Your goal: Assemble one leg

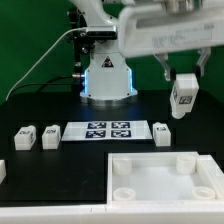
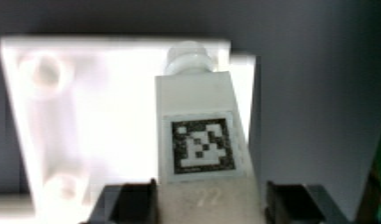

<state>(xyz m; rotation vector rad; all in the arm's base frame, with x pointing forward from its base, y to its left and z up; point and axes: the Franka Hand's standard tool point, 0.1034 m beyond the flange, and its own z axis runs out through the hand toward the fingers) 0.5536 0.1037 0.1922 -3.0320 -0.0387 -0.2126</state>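
Note:
My gripper (image 1: pixel 183 78) is shut on a white leg (image 1: pixel 183 96) with a black-and-white tag on its face, held in the air above the table at the exterior view's right. In the wrist view the leg (image 2: pixel 197 125) runs out from between my dark fingers (image 2: pixel 125 203), its tip over the large white tray-like piece (image 2: pixel 89 110). That piece (image 1: pixel 160 180) lies on the table at the front right, with raised round bosses in its corners. Three more legs lie on the table: two at the left (image 1: pixel 25 137), (image 1: pixel 50 137) and one (image 1: pixel 162 132) right of the marker board.
The marker board (image 1: pixel 108 131) lies flat in the middle of the black table. The robot's base (image 1: pixel 108 75) with a blue light stands behind it. Another small white part (image 1: pixel 2 170) shows at the left edge. A green wall is behind.

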